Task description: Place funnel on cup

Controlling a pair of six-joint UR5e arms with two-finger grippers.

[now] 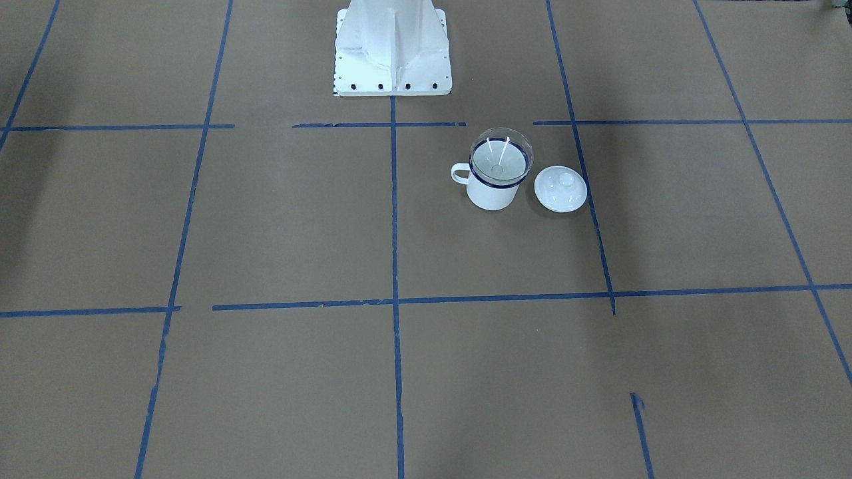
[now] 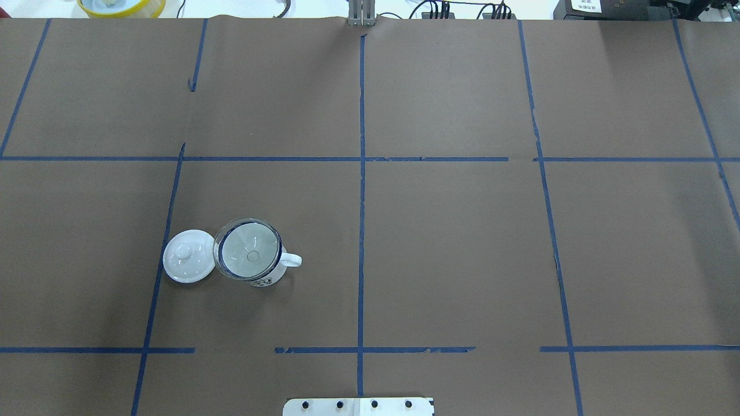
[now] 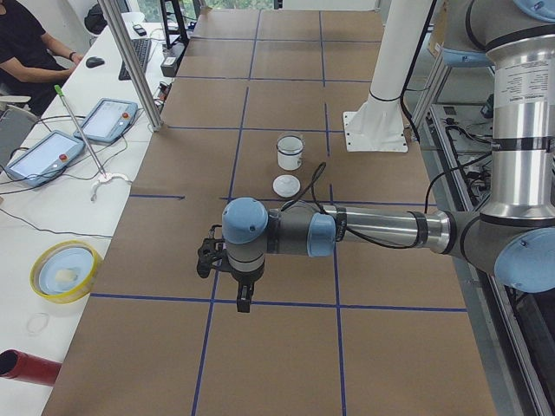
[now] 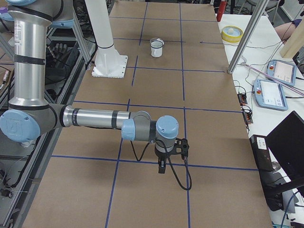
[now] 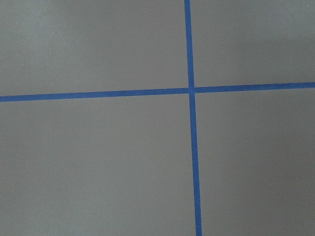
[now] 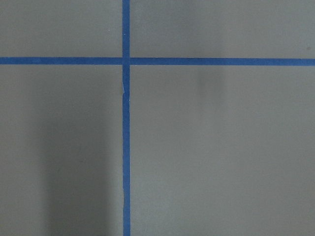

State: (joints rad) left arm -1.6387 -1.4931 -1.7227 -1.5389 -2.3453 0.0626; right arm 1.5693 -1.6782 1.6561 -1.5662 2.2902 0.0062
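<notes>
Funnel (image 1: pixel 501 150) seated on cup (image 1: pixel 492 195), well apart at 12-1 o'clock from left gripper (image 3: pixel 245 299) and right gripper (image 4: pixel 162 166); cannot tell whether either is open or closed.

Even, diffuse overhead light on the matte brown table (image 2: pixel 462 260); no strong glare. Soft, broad shadows form dim bands across the front-facing and overhead views and on the left of the right wrist view. Small highlights glint on the funnel (image 1: pixel 500 156) and lid (image 1: pixel 560 189). Exterior views sharp; wrist views greyer, low-contrast.

Lid (image 1: pixel 560 189) just beside the cup (image 1: pixel 492 196), opposite its handle; bare table (image 1: pixel 299 219) on other sides.
</notes>
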